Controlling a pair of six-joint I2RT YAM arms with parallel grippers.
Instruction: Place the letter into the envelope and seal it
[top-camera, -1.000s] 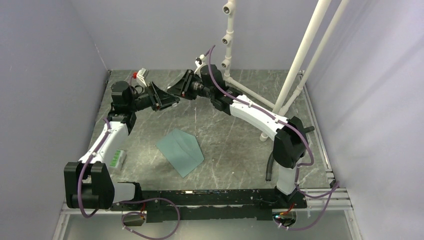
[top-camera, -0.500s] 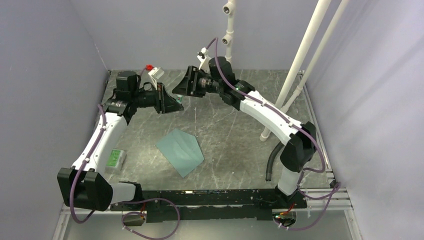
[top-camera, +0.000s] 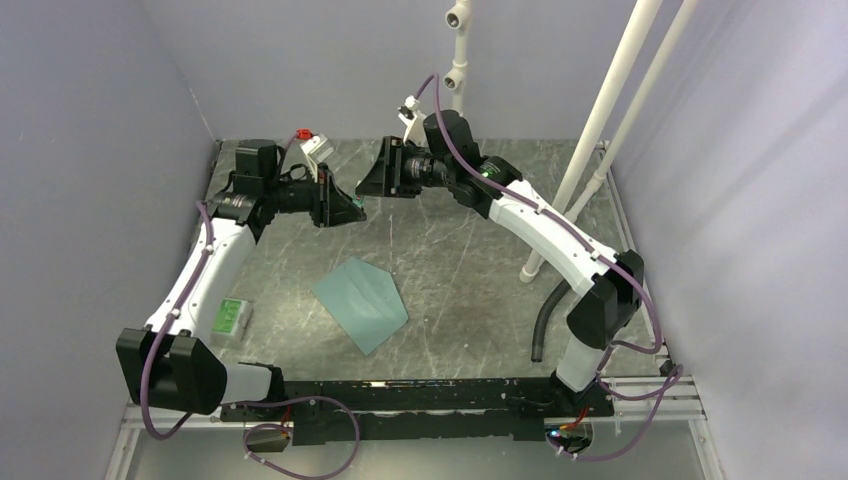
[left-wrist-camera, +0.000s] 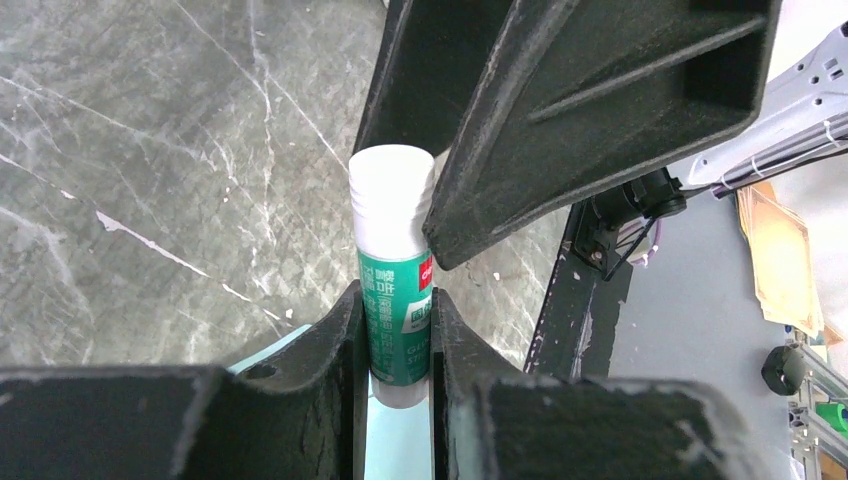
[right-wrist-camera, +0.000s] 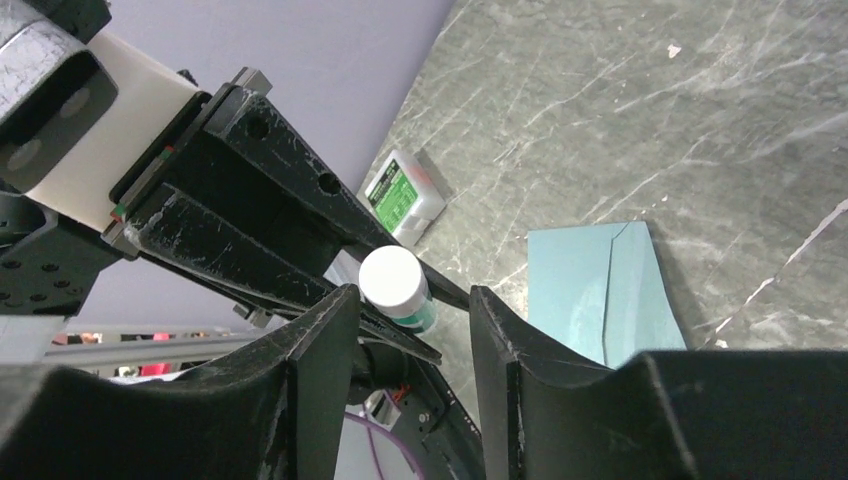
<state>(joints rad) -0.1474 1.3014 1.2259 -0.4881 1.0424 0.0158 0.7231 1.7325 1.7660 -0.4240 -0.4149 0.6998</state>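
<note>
The teal envelope (top-camera: 360, 303) lies flat on the table, flap side up; it also shows in the right wrist view (right-wrist-camera: 600, 290). The letter is not in view. My left gripper (top-camera: 348, 208) is raised at the back and shut on a green-and-white glue stick (left-wrist-camera: 392, 290), white end pointing out. My right gripper (top-camera: 372, 183) faces it tip to tip, open, with the stick's white end (right-wrist-camera: 392, 280) just at the gap between its fingers (right-wrist-camera: 320, 340). The right gripper's fingers (left-wrist-camera: 580, 90) loom over the stick without closing on it.
A small green-and-white packet (top-camera: 230, 318) lies at the left edge, also in the right wrist view (right-wrist-camera: 405, 195). White pipes (top-camera: 600, 100) rise at the back right, and a black hose (top-camera: 545, 320) stands by the right arm's base. Walls enclose the table.
Both arms have shifted a little at the back, and the two grippers have turned while still facing each other. The envelope has not moved.
</note>
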